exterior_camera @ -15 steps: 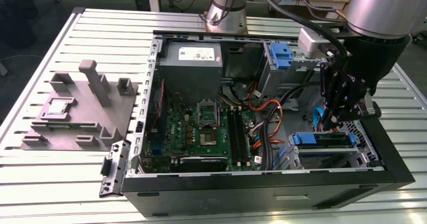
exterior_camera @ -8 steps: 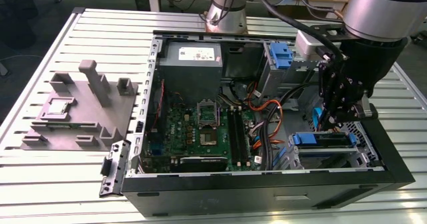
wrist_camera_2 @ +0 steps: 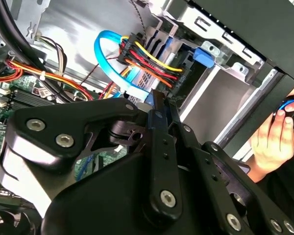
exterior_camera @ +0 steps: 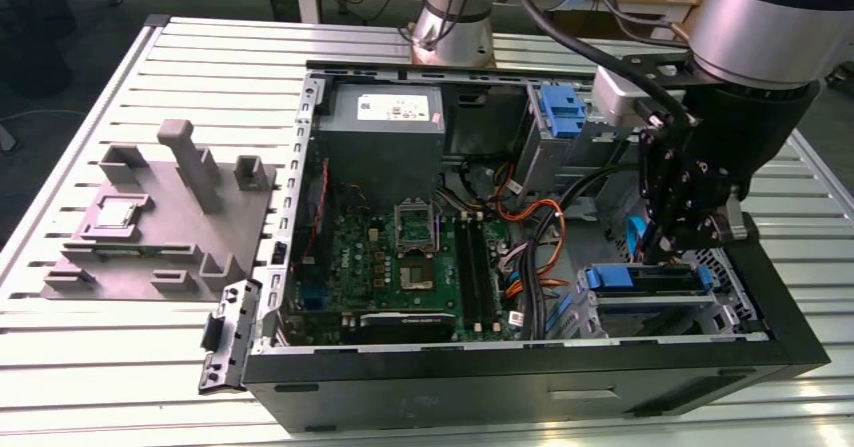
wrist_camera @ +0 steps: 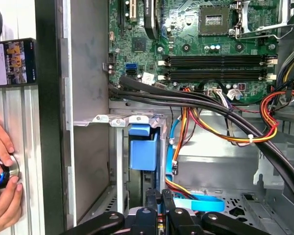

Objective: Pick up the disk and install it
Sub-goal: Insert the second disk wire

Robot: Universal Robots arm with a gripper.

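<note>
A slatted metal table [exterior_camera: 160, 57] carries the open computer case [exterior_camera: 534, 377] — the disk [exterior_camera: 647, 279] sits in its drive bay, gripper [exterior_camera: 683, 250] just above, fingers together, gripping nothing visible.

- An open computer case [exterior_camera: 787, 337] is lying on its side on a slatted metal table [exterior_camera: 174, 57].
- A green motherboard [exterior_camera: 400, 257] is sitting across the case floor, with a grey power-supply box [exterior_camera: 380, 117] just beyond it.
- Orange, yellow and red cables [wrist_camera: 235, 129] are trailing beside the board.
- A grey moulded fixture [exterior_camera: 154, 217] is resting on the table, towards the exterior view's left of the case.
- A phone [wrist_camera: 12, 62] is lying beside the case wall.
</note>
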